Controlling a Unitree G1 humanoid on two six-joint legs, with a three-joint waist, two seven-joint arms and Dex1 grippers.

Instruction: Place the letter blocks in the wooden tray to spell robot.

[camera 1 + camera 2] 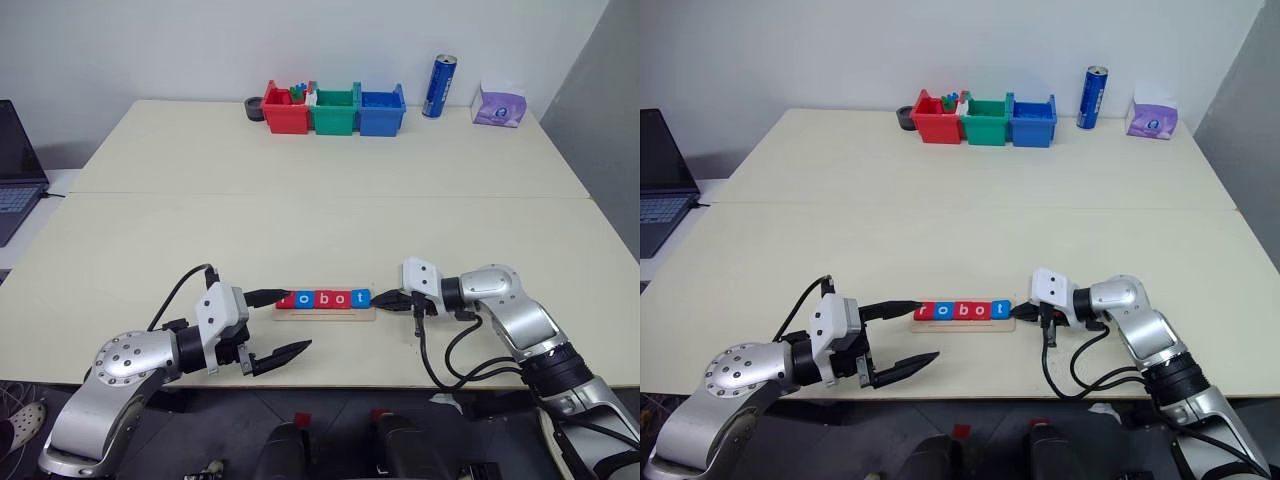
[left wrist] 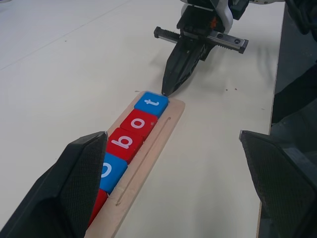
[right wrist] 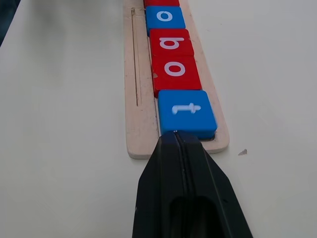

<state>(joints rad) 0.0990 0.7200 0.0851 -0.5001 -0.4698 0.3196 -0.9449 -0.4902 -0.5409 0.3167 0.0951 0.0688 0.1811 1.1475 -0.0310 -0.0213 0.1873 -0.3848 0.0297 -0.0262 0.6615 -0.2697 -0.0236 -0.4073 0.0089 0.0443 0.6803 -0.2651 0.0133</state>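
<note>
The five letter blocks sit in a row in the wooden tray, spelling robot. The right hand, pressed together, touches the blue t. The left hand is spread wide at the tray's other end.

Letter blocks in the wooden tray

We see five flat tiles, red, blue, red, red, blue, lying edge to edge and reading r-o-b-o-t along the pale strip.

Two arms of silver-grey rounded metal shells, round screw holes on the left shoulder housing. White boxy wrist modules. Loose black cables looped beside each forearm. Left gripper and right gripper: tapered black fingers.
</note>
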